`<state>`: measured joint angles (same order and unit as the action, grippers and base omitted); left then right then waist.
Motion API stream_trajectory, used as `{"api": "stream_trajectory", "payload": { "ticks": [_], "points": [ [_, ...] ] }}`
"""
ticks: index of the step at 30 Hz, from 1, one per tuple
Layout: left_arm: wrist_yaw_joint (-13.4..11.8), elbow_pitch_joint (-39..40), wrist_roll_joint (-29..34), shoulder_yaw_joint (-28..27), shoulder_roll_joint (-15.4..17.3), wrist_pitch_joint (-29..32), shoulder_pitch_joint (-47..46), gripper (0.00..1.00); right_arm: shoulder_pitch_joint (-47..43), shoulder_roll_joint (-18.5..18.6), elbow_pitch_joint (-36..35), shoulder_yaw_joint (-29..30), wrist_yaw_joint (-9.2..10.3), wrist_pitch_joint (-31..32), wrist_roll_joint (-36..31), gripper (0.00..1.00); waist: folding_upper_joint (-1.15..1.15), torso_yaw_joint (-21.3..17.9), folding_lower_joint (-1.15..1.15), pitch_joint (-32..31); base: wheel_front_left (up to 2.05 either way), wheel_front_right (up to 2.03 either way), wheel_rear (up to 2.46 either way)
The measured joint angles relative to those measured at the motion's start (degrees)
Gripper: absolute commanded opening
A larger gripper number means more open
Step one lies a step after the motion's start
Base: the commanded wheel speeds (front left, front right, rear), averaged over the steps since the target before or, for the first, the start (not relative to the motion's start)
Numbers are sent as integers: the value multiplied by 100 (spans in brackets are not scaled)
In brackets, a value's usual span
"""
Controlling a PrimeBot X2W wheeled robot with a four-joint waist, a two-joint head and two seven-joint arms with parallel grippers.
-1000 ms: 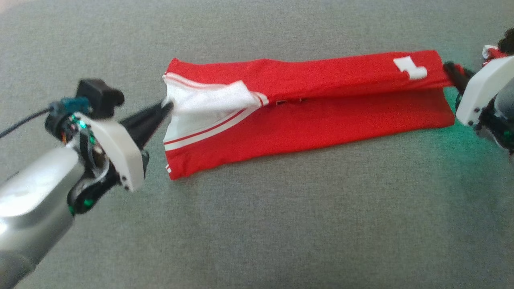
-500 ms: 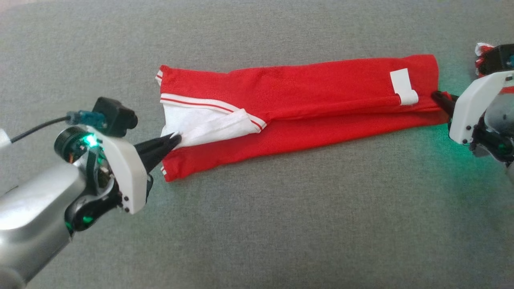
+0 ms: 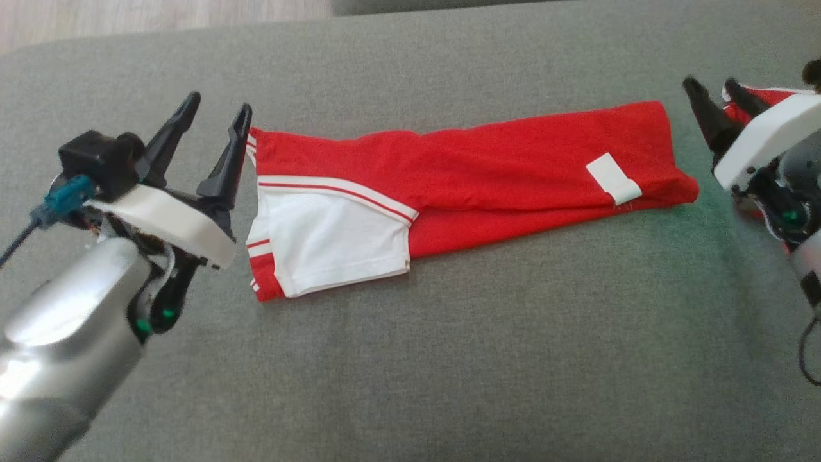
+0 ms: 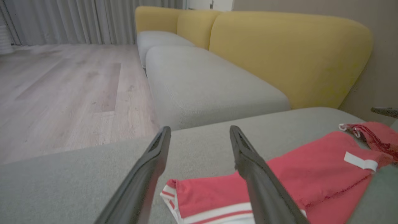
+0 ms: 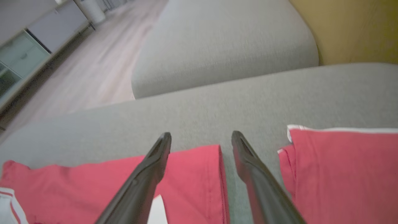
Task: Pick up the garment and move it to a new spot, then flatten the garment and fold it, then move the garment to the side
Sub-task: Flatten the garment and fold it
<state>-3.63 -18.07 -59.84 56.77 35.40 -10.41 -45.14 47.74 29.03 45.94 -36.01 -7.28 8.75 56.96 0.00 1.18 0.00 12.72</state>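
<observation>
Garment (image 3: 487,167) lies as long strip across centre frame on sofa cushion (image 3: 449,359), long axis left-right. Left fingers (image 3: 228,157) just beside its left end, right fingers (image 3: 705,112) near right end; both spread, empty.

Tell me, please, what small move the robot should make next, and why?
Probably lower the left gripper onto the garment's white-panelled end and close on it. The garment lies as a long strip on the grey cushion; both that gripper and the right gripper stand open at its ends, so a crosswise fold seems due.
</observation>
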Motion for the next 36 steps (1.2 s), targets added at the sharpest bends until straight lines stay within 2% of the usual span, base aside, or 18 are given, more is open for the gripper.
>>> {"api": "stream_trajectory", "payload": {
  "ticks": [5,9,13,16,19,22,23,25,28,36],
  "points": [
    [-297,-221,151,-613,-488,-389,432,100,-7,-237,-96,200,0,-1127,-328,100,0,1,0,-210,0,0,0],
    [-485,89,933,-1994,-951,-405,1060,100,-114,-470,-158,338,0,-1892,-702,100,0,22,0,-367,0,0,0],
    [-471,432,1858,-3058,-1483,-430,1929,100,-672,-821,-221,573,0,-2240,-1031,100,0,29,0,-523,0,0,0],
    [-266,580,2434,-3611,-1905,-430,2665,100,-1266,-1101,-388,975,0,-2296,-1436,100,0,25,-1,-627,0,0,0],
    [41,680,2887,-4129,-2309,-430,3189,100,-1827,-1482,-995,1769,0,-2296,-2093,100,0,-8,0,-680,0,0,0],
    [316,758,3295,-4642,-2721,-430,3478,100,-2400,-1916,-1535,2409,0,-2307,-2720,100,0,-25,-1,-701,0,0,0],
    [316,758,3295,-4642,-2721,-430,3478,100,-2400,-1916,-1535,2409,0,-2307,-2720,100,0,-25,-1,-701,0,0,0],
    [501,764,3540,-4941,-2955,-430,3601,100,-2823,-2169,-1813,2671,0,-2312,-3099,100,0,-23,0,-697,0,0,0],
    [742,731,3879,-5164,-3122,-430,3706,100,-3294,-2384,-2062,2853,0,-2312,-3460,100,0,-25,0,-669,0,0,0],
    [977,644,4281,-5453,-3265,-430,3693,100,-3347,-2470,-2095,3149,0,-2312,-4039,100,0,6,0,-495,0,0,0]
  ]
}}
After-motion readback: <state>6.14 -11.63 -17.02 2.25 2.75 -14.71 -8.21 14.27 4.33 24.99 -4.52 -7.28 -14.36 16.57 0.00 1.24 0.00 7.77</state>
